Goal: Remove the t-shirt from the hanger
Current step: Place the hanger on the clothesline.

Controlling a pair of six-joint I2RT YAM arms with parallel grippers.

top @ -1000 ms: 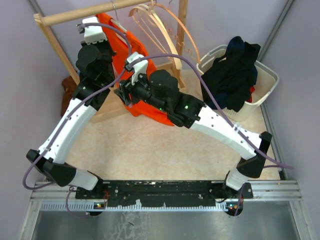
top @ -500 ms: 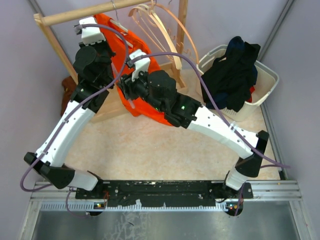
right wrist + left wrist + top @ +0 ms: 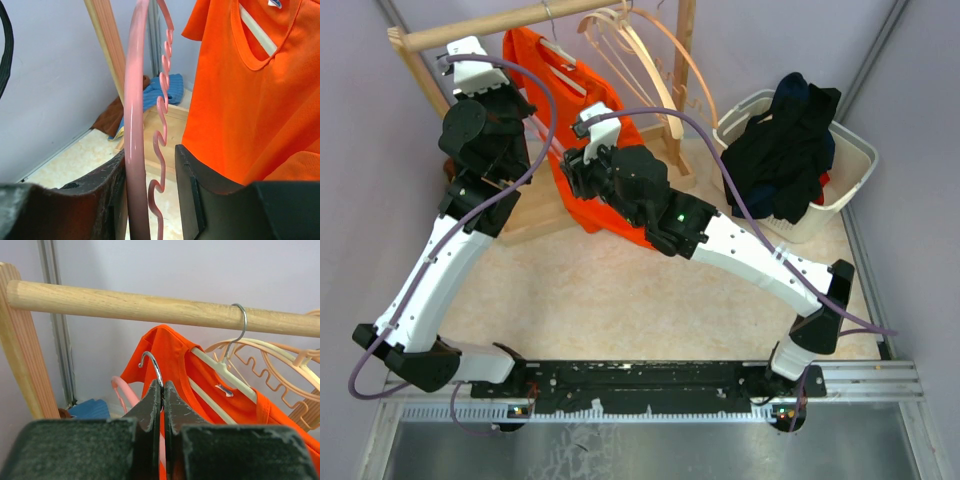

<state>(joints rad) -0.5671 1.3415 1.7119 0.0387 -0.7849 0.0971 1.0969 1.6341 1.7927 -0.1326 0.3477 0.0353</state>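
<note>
left gripper (image 3: 162,392) swung left, pinching hanger hook (image 3: 154,365) | right gripper (image 3: 150,162) spread astride hanger (image 3: 135,100) | t-shirt (image 3: 240,100) beside

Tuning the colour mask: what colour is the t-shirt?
Bright orange, no pattern visible; the t-shirt shows best in the right wrist view.

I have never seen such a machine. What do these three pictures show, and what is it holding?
These are two robot arms, each with a two-finger gripper. The wide picture looks down from above; the other two come from wrist cameras. On the beige surface stand a wooden rail and a basket of dark clothes. An orange t-shirt hangs on a pale hanger. The left gripper is shut on the metal hook of a pink hanger; the right gripper has a jaw on each side of that hanger, with a gap showing.
</note>
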